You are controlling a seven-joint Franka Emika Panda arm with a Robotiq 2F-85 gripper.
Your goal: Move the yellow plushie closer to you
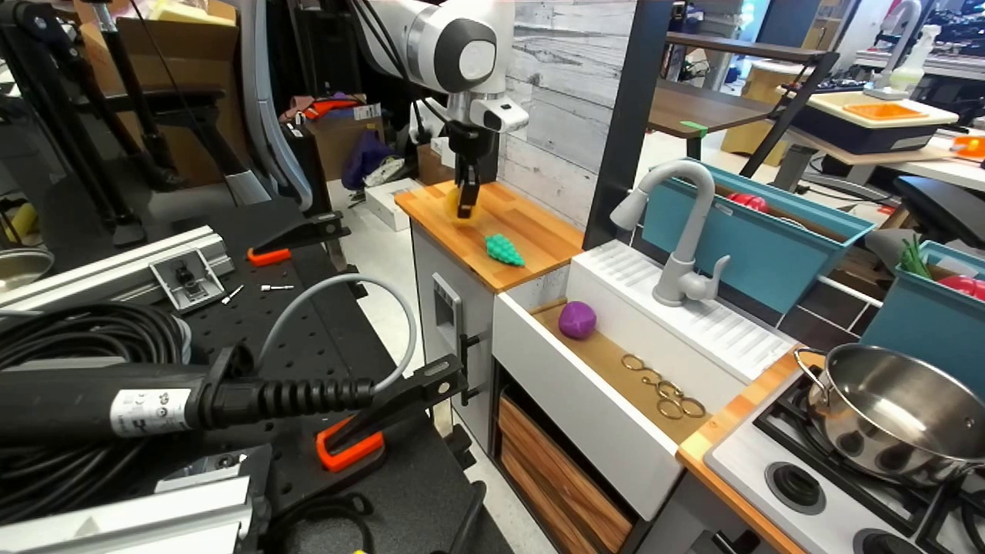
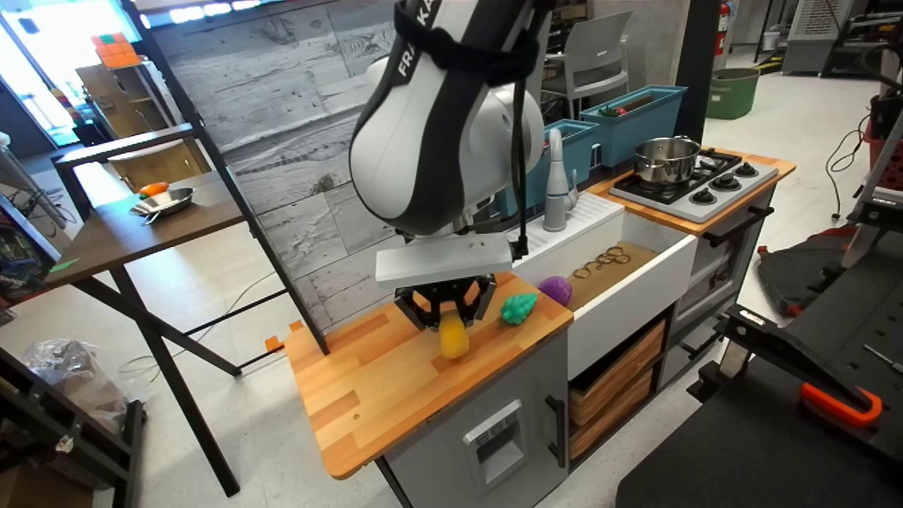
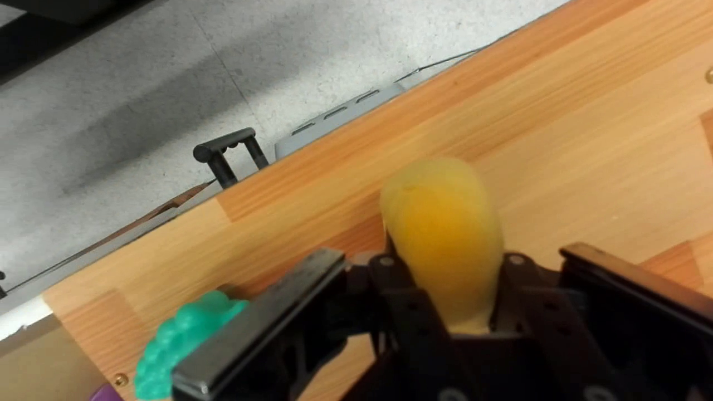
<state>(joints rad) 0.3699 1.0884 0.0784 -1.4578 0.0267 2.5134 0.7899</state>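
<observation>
I am holding the yellow plushie clamped in my pincer over the wooden counter, while a bumpy green toy is lying nearby.

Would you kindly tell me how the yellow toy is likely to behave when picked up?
The yellow toy is probably light, being small enough to fit inside the tool. Its rounded end may make it tip or roll when set down. Showing no thin parts, it seems unlikely to break.
</observation>
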